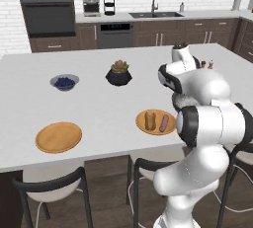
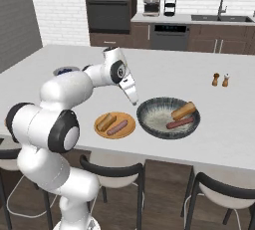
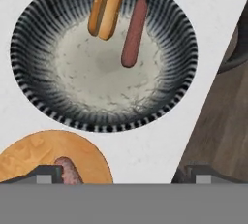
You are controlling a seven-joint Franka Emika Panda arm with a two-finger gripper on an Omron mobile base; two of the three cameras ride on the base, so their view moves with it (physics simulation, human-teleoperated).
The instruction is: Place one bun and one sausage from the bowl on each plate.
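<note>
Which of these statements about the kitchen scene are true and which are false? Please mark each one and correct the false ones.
1. The near plate holds one bun and one sausage. True.
2. The bowl is empty. False: one bun and one sausage lie in it.
3. The far plate has nothing on it. True.
4. The gripper holds a sausage. False: it is open and holds nothing, above the counter between the near plate and the bowl.
5. The small bowl of blue berries stands on the far plate. False: it stands on the counter, apart from the plate.
</note>
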